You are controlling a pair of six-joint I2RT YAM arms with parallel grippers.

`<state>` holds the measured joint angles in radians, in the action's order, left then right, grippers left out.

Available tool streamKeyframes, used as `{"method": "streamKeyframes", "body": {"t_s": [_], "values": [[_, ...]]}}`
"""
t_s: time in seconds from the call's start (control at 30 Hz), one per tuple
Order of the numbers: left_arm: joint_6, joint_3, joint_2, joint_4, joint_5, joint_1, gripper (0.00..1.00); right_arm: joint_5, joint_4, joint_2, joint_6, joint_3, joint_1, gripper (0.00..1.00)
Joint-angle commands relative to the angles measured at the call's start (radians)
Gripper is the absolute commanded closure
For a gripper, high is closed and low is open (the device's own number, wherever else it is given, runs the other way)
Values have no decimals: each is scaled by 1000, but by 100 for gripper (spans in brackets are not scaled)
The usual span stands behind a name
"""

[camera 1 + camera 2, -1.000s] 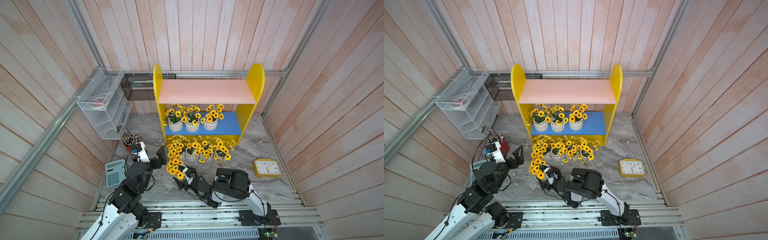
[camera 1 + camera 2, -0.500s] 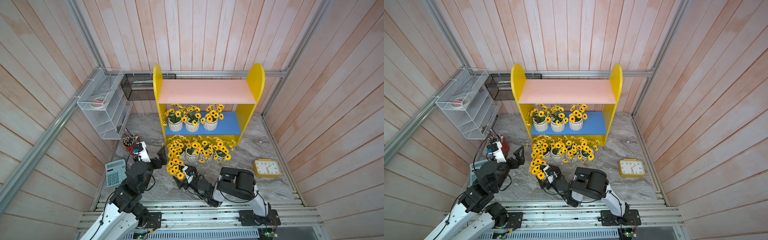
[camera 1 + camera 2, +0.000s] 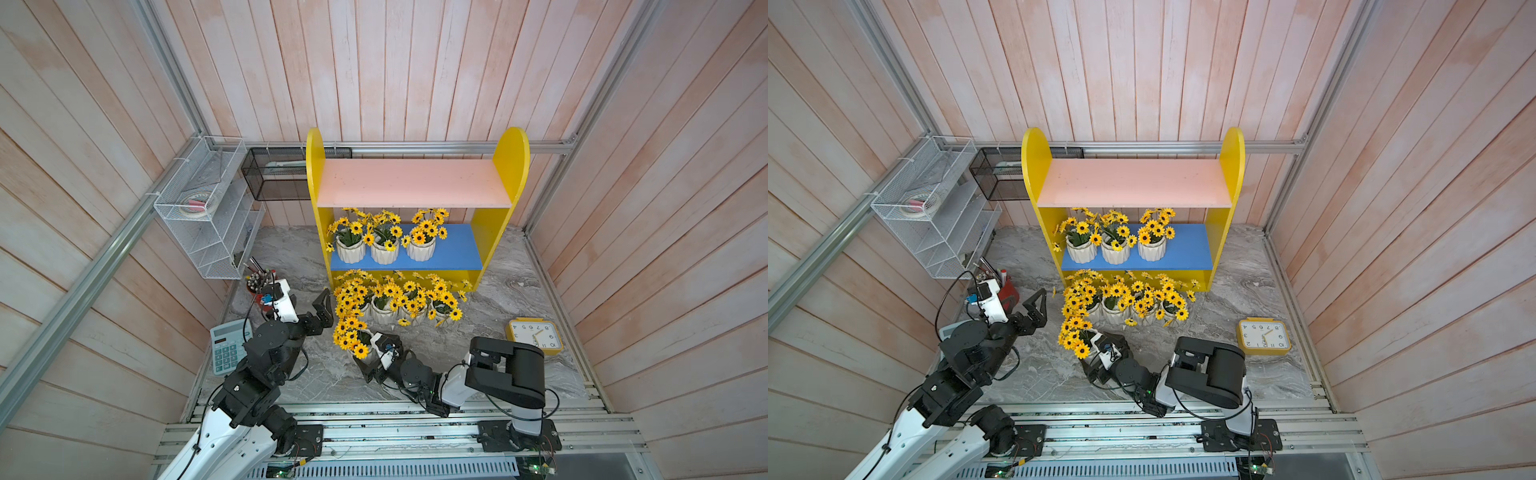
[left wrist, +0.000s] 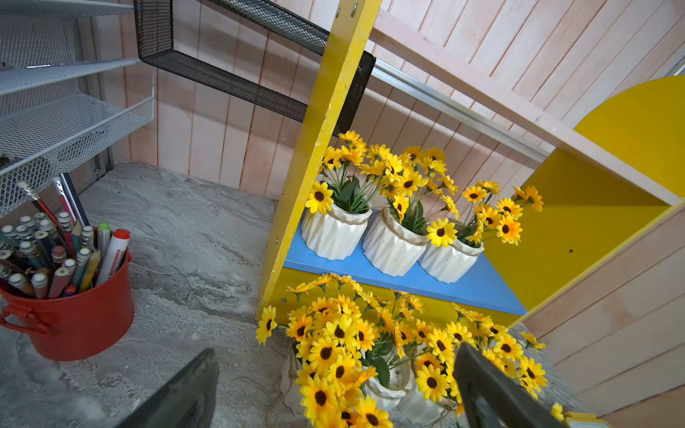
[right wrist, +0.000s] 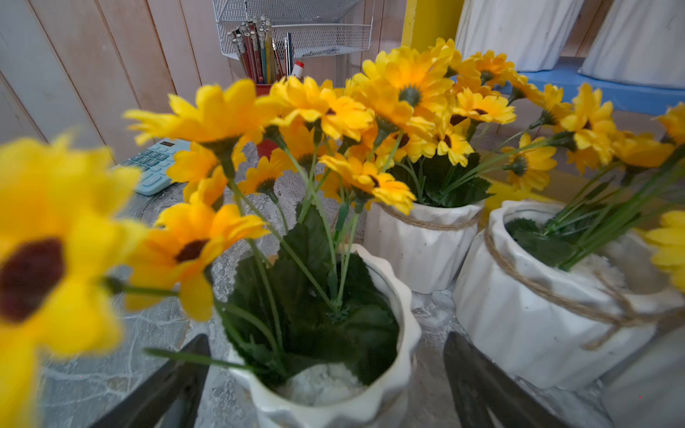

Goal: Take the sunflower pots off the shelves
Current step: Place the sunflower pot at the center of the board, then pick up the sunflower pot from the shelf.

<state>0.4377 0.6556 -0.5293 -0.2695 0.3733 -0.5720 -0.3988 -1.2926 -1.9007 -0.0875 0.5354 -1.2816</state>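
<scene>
in both top views the left gripper (image 3: 326,309) hangs wide open and empty at 9 o'clock of four sunflower pots (image 3: 384,313) on the table (image 3: 324,374), three more stand on the blue board of the shelves (image 3: 457,253), and a yellow clock (image 3: 534,336) at 4 o'clock of the shelves reads 8 7 6 5 along its far edge. the left wrist view shows its spread fingers (image 4: 185,392) holding nothing, a marker (image 4: 115,255) label unreadable. in the right wrist view the right gripper (image 5: 326,344) is released, fingers flanking a fifth pot (image 5: 333,392) without touching.
</scene>
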Motion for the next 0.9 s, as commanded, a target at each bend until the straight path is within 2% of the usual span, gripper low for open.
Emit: {"method": "streamKeyframes", "body": {"t_s": [0.0,0.13,0.3,0.53,0.73,0.87], "values": [[-17,34,18,-34,-23,1,0,11,127,63,32,1,-12,2],[-20,48,24,-46,-35,1,0,19,225,128,53,-2,-45,2],[-33,96,13,-59,-60,1,0,-31,297,249,90,-46,-68,2],[-6,195,-5,-136,-165,1,0,-97,673,562,5,7,-71,6],[49,176,59,-226,-271,1,0,-176,996,788,-101,51,-70,7],[91,140,89,-234,-359,1,0,-232,1129,938,-151,46,-68,7]]}}
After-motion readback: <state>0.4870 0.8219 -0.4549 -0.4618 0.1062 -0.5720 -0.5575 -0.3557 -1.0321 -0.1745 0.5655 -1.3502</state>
